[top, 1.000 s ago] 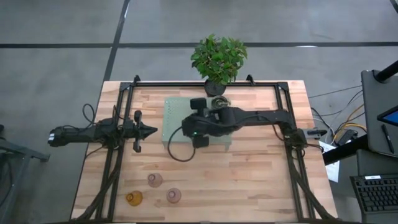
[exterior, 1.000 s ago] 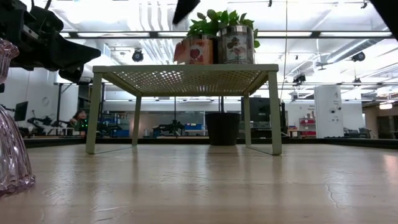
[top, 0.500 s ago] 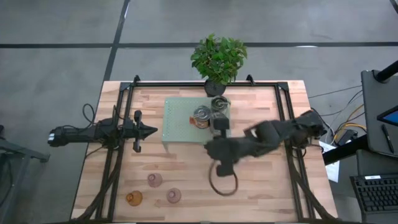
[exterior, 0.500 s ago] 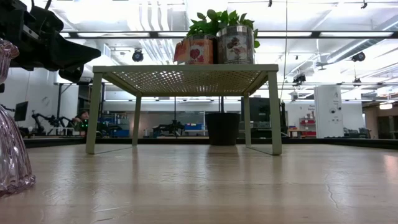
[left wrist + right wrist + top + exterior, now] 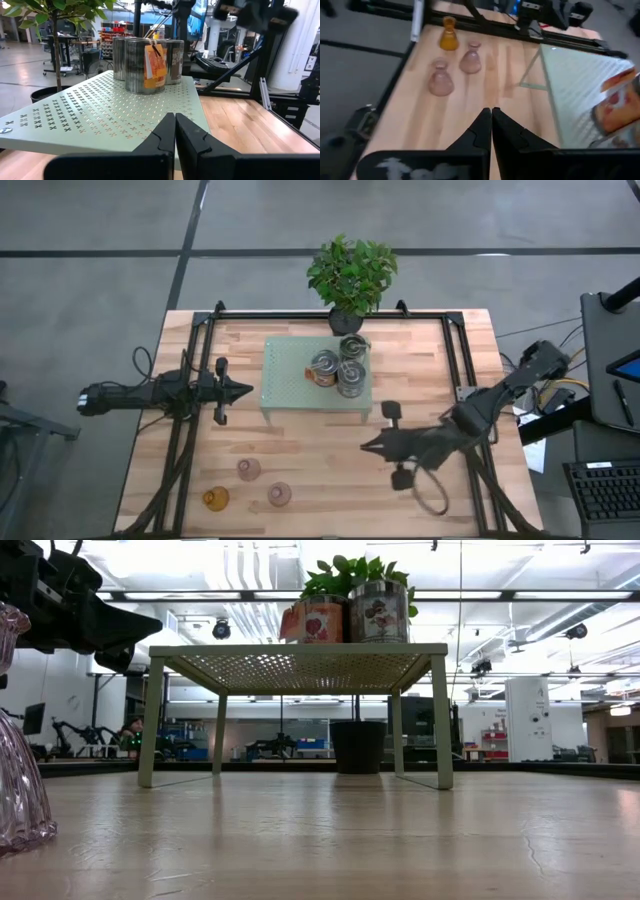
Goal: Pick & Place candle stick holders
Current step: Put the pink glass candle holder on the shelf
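Three shiny silver cans (image 5: 340, 365) stand on their bases, close together, on the far right part of the pale green perforated stand (image 5: 290, 380); they also show in the left wrist view (image 5: 145, 65). Two pinkish glass holders (image 5: 249, 470) (image 5: 280, 494) and an amber one (image 5: 215, 499) stand at the table's near left, and also show in the right wrist view (image 5: 449, 35). My left gripper (image 5: 247, 390) is shut and empty, left of the stand. My right gripper (image 5: 366, 447) is shut and empty, above the table in front of the stand's right end, pointing left.
A leafy plant in a black pot (image 5: 350, 275) stands at the far edge behind the stand. Black frame rails (image 5: 190, 430) run along the table's left, right and far sides. A cable loop (image 5: 432, 495) hangs under my right arm. Bare wood (image 5: 320, 470) lies between the glass holders and my right gripper.
My right arm has drawn back from above the stand, toward the table's near and right edges, and turned until its gripper points left. The three silver cans it covered stand in full view on the stand.
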Action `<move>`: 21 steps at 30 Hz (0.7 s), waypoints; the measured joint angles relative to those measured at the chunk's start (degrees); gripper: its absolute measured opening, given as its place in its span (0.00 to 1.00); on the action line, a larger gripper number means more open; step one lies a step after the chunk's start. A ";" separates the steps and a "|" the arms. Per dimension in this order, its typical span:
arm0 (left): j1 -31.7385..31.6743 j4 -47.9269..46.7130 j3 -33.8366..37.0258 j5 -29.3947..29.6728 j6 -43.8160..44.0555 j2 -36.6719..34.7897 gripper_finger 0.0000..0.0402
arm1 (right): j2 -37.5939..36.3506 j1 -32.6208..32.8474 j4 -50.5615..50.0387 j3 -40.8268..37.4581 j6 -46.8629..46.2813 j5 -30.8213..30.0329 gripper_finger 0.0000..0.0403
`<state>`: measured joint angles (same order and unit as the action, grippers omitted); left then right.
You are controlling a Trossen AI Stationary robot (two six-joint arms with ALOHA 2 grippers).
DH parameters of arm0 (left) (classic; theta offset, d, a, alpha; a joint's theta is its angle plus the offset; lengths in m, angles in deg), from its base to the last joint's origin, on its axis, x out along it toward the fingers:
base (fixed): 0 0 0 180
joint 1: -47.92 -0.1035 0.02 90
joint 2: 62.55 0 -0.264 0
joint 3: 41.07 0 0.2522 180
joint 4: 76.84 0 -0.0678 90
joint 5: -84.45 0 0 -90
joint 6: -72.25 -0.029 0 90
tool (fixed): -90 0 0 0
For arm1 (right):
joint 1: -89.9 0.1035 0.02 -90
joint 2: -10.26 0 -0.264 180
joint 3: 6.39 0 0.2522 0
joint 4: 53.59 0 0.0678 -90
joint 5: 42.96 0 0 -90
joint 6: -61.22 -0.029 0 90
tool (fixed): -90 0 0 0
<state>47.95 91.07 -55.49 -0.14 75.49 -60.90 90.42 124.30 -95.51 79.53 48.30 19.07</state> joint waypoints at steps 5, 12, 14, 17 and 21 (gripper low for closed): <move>-0.02 0.00 -0.01 0.02 0.01 0.04 0.02 | -9.85 -0.15 13.43 -15.97 1.57 2.97 0.02; -0.02 0.00 -0.01 0.02 0.00 0.04 0.02 | -26.38 -4.41 26.77 -37.29 3.88 4.64 0.02; -0.02 0.00 -0.01 0.00 0.01 0.04 0.02 | -30.89 -7.13 29.41 -42.03 3.95 5.23 0.02; -0.02 0.00 -0.01 0.00 0.00 0.04 0.02 | -37.57 -12.06 31.46 -48.27 4.21 10.27 0.02; -0.02 0.00 -0.01 0.00 0.01 0.05 0.02 | -45.32 -18.91 34.26 -54.51 5.98 16.94 0.02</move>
<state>47.93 91.07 -55.50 -0.14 75.50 -60.84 45.10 105.38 -61.24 25.03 54.28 36.01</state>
